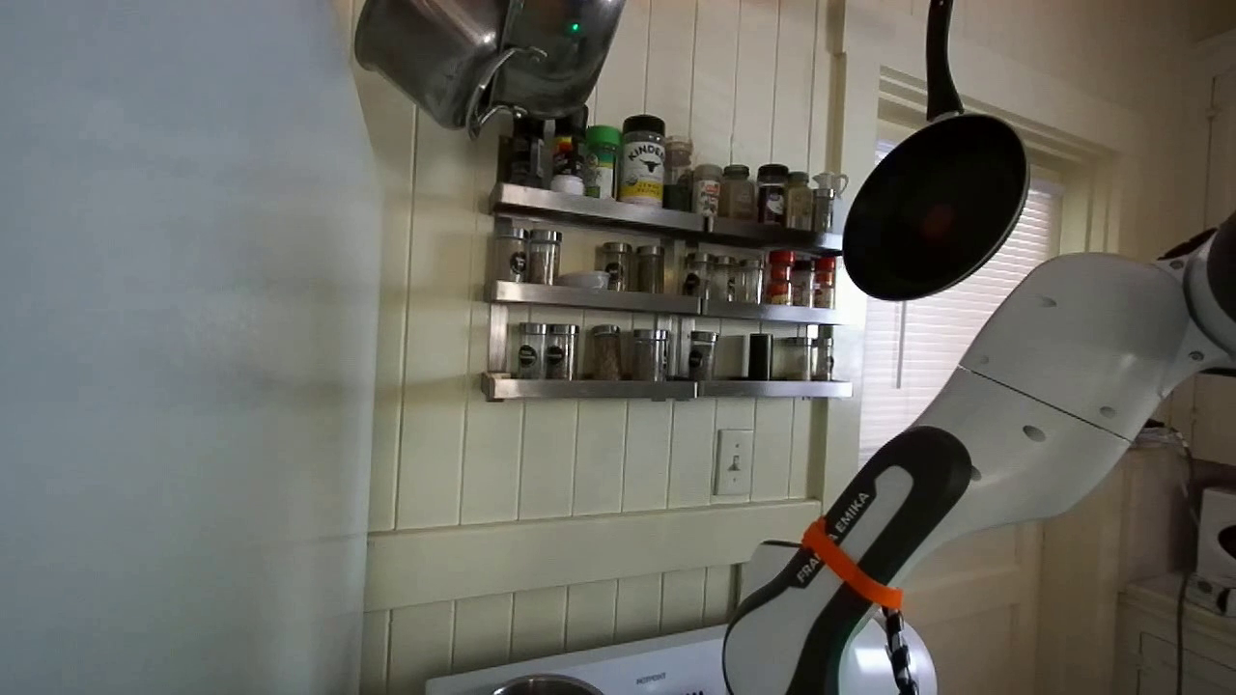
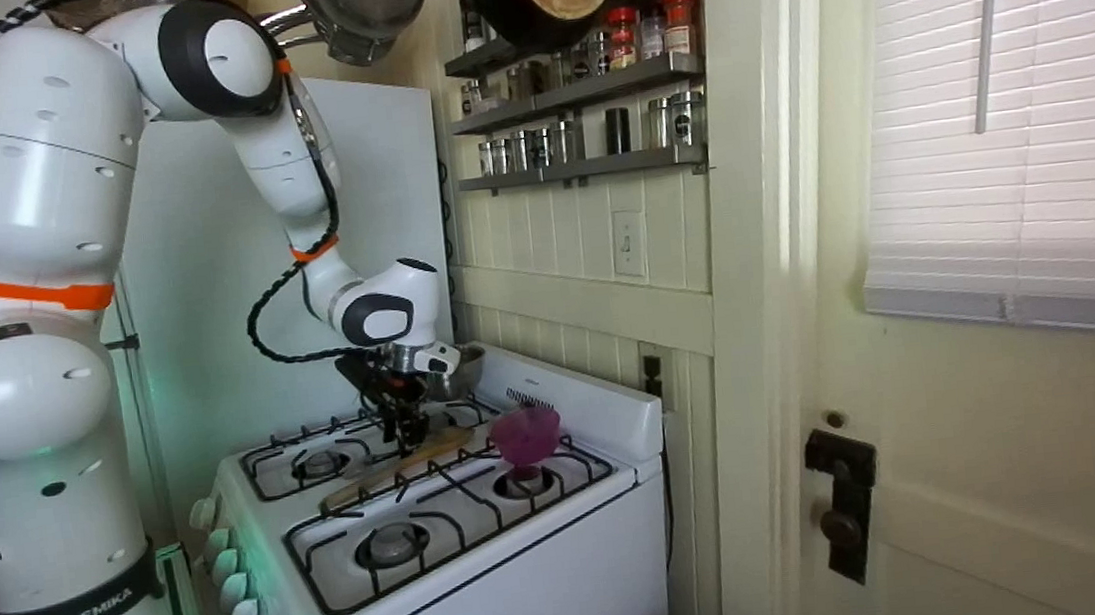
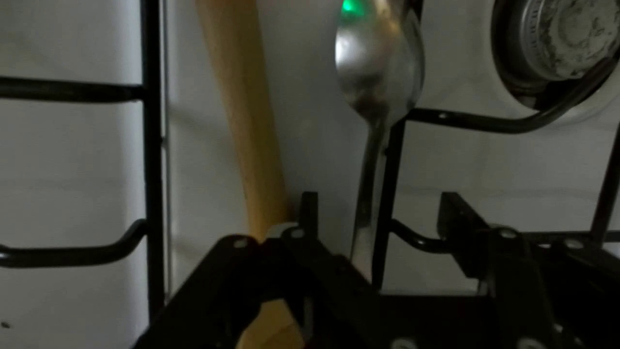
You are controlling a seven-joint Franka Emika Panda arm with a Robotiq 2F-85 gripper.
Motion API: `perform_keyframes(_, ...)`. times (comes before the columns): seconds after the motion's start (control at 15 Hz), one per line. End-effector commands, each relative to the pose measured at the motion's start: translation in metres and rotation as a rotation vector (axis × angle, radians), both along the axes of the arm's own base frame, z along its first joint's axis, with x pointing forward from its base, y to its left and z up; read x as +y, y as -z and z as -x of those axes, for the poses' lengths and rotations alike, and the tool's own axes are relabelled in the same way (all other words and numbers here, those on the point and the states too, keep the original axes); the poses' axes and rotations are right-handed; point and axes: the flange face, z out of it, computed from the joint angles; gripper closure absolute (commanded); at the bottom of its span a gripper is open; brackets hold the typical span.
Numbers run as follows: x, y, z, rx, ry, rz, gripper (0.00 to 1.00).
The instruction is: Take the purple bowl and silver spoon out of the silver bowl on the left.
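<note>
The silver spoon lies on the stove in the wrist view, along a black grate bar, with its bowl end away from my gripper. My gripper is open, its fingers on either side of the spoon's handle and apart from it. In an exterior view my gripper is low over the stove. The purple bowl sits on the back burner grate nearer that camera. The silver bowl stands at the back of the stove, partly hidden behind my gripper; its rim shows at an exterior view's bottom edge.
A wooden utensil lies beside the spoon, close to one finger; it also shows in an exterior view. Black grates and burners cover the stove. The stove's back panel and the fridge bound the space.
</note>
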Motion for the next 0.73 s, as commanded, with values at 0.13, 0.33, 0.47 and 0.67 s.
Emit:
perform_keyframes(0.13,0.013,-0.067,0.003,-0.143,-0.058,0.081,0.0)
perform_keyframes(0.33,0.04,-0.127,0.003,-0.33,-0.119,0.06,0.0)
perform_keyframes(0.47,0.054,-0.162,0.008,-0.448,-0.137,0.036,0.0)
perform_keyframes(0.67,0.058,-0.164,0.001,-0.425,-0.138,0.024,0.0)
